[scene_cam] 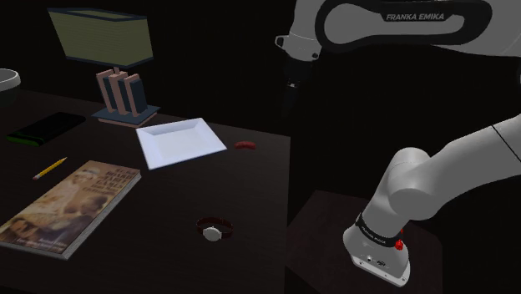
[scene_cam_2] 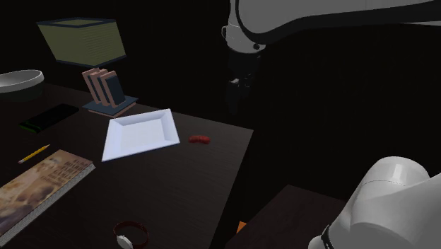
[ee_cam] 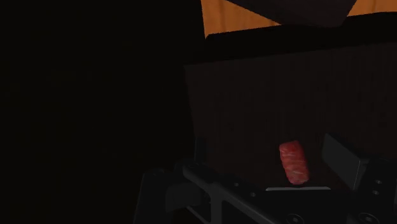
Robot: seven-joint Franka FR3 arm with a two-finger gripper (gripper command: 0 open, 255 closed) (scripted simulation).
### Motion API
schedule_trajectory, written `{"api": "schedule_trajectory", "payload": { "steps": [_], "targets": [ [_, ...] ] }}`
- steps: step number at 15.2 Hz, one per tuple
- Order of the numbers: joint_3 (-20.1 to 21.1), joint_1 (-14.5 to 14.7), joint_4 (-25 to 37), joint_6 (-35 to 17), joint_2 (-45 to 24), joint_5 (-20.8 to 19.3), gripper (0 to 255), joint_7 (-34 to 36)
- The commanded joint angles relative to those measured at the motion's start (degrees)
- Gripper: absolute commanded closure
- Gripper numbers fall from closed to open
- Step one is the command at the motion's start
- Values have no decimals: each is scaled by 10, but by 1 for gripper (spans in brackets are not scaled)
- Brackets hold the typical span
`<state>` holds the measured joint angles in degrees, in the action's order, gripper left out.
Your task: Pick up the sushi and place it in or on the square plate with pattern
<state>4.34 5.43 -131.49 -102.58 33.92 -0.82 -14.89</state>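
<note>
A small red sushi piece (scene_cam: 245, 144) lies on the dark table, near its edge, just off the shoulder view's right of a plain white square plate (scene_cam: 179, 140). The second exterior view shows the sushi (scene_cam_2: 199, 139) and the plate (scene_cam_2: 139, 134) the same way. My black gripper (scene_cam: 292, 98) hangs well above the table's edge, higher than the sushi and a little to its right in the shoulder view. Seen from the wrist, the sushi (ee_cam: 294, 162) lies far below between the spread fingers (ee_cam: 342, 156), closer to one of them. The gripper (ee_cam: 270, 158) is open and holds nothing.
A lamp with an olive shade (scene_cam: 100, 35) and a rack of books (scene_cam: 122, 93) stand behind the plate. A dark flat device (scene_cam: 46, 127), a pencil (scene_cam: 49, 168), a magazine (scene_cam: 71, 205) and a wristwatch (scene_cam: 214, 229) lie toward the shoulder view's left and front. A bowl (scene_cam_2: 19, 79) sits far left.
</note>
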Motion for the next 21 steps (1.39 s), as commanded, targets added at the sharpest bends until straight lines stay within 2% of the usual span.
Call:
{"api": "schedule_trajectory", "payload": {
  "steps": [1,10,17,21],
  "targets": [
    [9,13,-1,-30,-29,6,0,-11],
    [43,62,26,-137,-164,23,0,-68],
    [45,62,-10,-193,-184,21,0,-66],
    [45,62,-13,-197,-186,21,0,-66]
  ]
}}
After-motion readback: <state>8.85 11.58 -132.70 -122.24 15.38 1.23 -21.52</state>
